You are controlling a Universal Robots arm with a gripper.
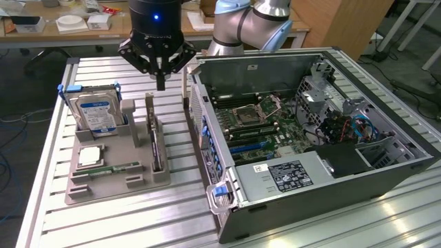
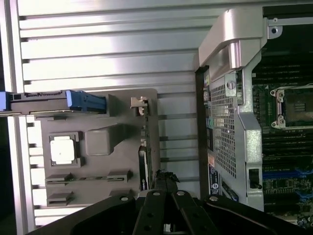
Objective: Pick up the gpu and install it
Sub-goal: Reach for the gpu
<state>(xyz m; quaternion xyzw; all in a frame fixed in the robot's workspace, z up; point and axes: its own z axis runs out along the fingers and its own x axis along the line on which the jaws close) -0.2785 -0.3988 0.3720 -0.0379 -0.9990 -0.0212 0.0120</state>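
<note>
Standing on its long edge in a slot of the grey tray [image 1: 117,180], the gpu [image 1: 156,150] is seen as a thin dark card, just beside the open computer case [image 1: 310,199] on the slatted table [image 1: 138,222]. The gripper [image 1: 160,85] is held above one end of the card and apart from it; its two fingers are pressed together and nothing is pinched between them. From the wrist, the same fingertips [image 2: 165,178] are seen to the right of the card's narrow top edge [image 2: 143,156], at the edge of the tray [image 2: 122,156]. The card is judged to be light and stiff but fragile: its faces carry small parts and its lower contact edge should not be scraped, so a pinch across the thickness at the upper edge, near the middle of its length, is thought safest, with little squeeze needed. Some slipperiness of the smooth faces is to be expected. By count, one gpu, one hard drive [image 1: 96,114], one processor chip [image 1: 91,155] and one memory stick [image 1: 113,168] are held by the one tray, and one case and one gripper are present.
</note>
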